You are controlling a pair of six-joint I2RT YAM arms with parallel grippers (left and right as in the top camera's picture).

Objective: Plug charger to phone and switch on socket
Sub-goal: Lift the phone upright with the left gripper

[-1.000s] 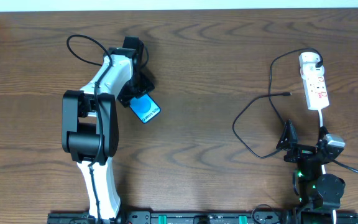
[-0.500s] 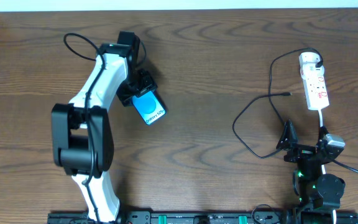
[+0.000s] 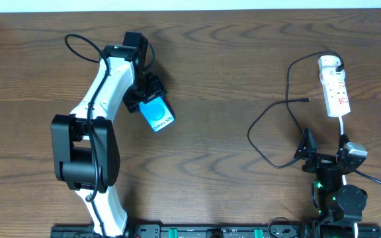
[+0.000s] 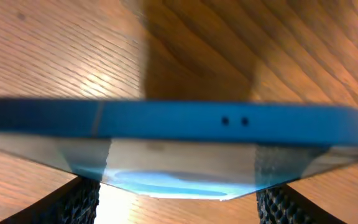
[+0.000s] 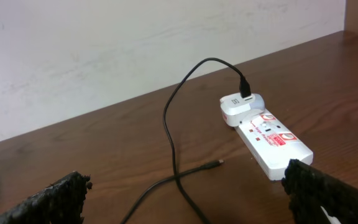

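Observation:
The phone, with a blue screen and white text, is held at its far end by my left gripper, left of the table's centre. In the left wrist view its blue edge spans the frame between my two fingers. The socket lies at the far right, with the charger's white plug head in its far end. The black cable loops left and its tip lies loose on the table. My right gripper is open and empty, near the socket and the tip.
The brown wooden table ends at a white wall at the back. The cable's loop lies just left of my right gripper. The socket's white cord runs toward my right arm's base.
My left arm has shifted, its elbow swinging left, and the phone in its gripper has moved up. The right arm, socket and cable have not moved.

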